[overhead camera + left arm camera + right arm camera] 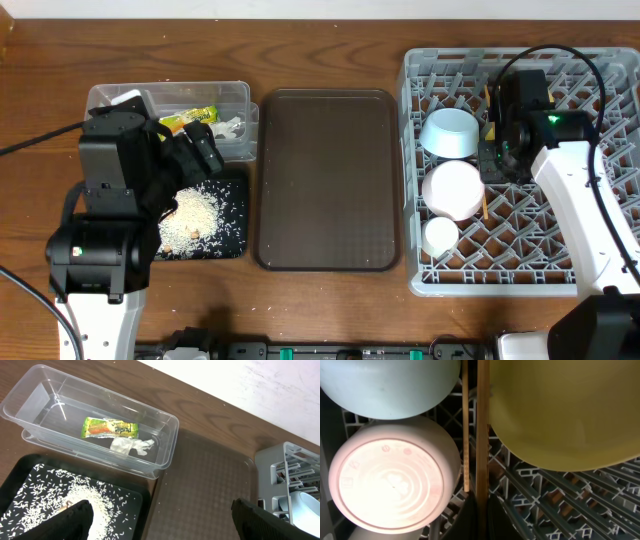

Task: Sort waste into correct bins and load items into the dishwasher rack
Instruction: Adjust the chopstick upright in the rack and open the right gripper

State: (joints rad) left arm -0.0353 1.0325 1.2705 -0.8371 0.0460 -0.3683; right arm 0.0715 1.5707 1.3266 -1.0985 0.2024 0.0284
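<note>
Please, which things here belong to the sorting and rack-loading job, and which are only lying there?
Job: snack wrapper, napkin, rice scraps, clear tub, black tray, rack, blue bowl, white bowl, cup, yellow plate, held chopstick, loose chopstick.
Lying about: brown serving tray.

— How are the arms finished?
— White shells and black blocky housings are seen on the left arm (105,225) and right arm (582,200).
— Lights, cables?
— A green light (553,121) is lit on each; a black cable (560,50) is looped above the right.
</note>
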